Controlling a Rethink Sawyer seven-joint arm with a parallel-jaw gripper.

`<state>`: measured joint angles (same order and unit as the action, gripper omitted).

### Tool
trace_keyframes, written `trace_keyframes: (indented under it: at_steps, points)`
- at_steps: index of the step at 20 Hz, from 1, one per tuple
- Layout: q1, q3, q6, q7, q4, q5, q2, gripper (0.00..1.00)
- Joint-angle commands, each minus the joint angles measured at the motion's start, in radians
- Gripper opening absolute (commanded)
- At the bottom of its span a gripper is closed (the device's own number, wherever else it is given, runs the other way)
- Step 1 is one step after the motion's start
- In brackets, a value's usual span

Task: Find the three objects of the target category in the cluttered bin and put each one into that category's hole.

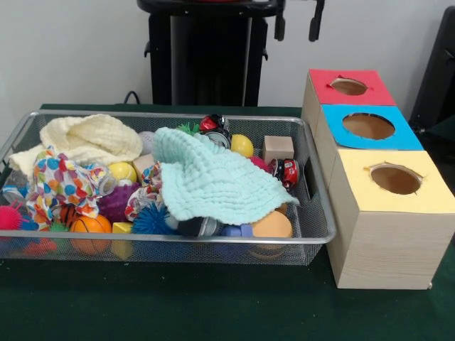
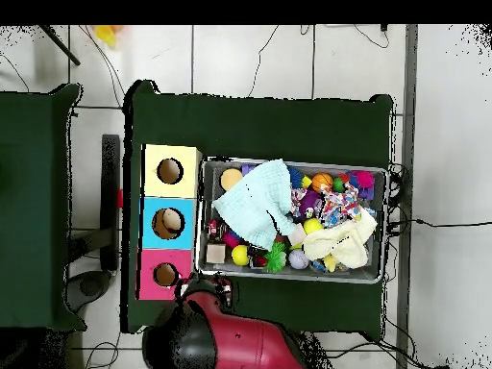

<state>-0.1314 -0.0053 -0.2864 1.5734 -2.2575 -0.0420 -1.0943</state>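
Note:
A wire mesh bin (image 1: pixel 213 240) (image 2: pixel 386 221) is heaped with toys and cloths. A mint cloth (image 1: pixel 213 177) (image 2: pixel 255 204) drapes over its middle, a cream cloth (image 1: pixel 89 138) and a polka-dot cloth (image 1: pixel 60 181) over its left. Around them show a wooden block (image 1: pixel 277 148), a yellow ball (image 1: pixel 242 145), a red toy car (image 1: pixel 286 172), an orange basketball (image 1: pixel 91 227) and a blue spiky ball (image 1: pixel 151 220). My gripper (image 1: pixel 298 32) (image 2: pixel 219 285) hangs open behind the bin, well above it, holding nothing.
Right of the bin in the front view stand three wooden boxes in a row, each with a round hole on top: red (image 1: pixel 323 89), blue (image 1: pixel 409 135) and yellow (image 1: pixel 355 192). Green cloth covers the table (image 1: pixel 213 305).

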Motion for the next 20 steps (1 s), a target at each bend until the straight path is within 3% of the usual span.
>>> trace_keyframes:
  at_steps: [1,7,9,11,15,20]
  points:
    - [-0.043,0.052,0.060,0.157,0.003,-0.002,0.102,1.00]
    - [-0.046,0.039,-0.108,0.118,0.094,-0.016,0.069,1.00]
    - [-0.048,0.047,-0.145,0.121,0.089,-0.029,0.051,1.00]
    - [-0.086,0.062,-0.127,0.101,0.033,-0.035,0.010,1.00]
    - [-0.202,0.100,-0.060,0.016,-0.150,-0.027,-0.112,1.00]
    - [-0.269,0.123,-0.033,0.010,-0.215,-0.001,-0.132,1.00]
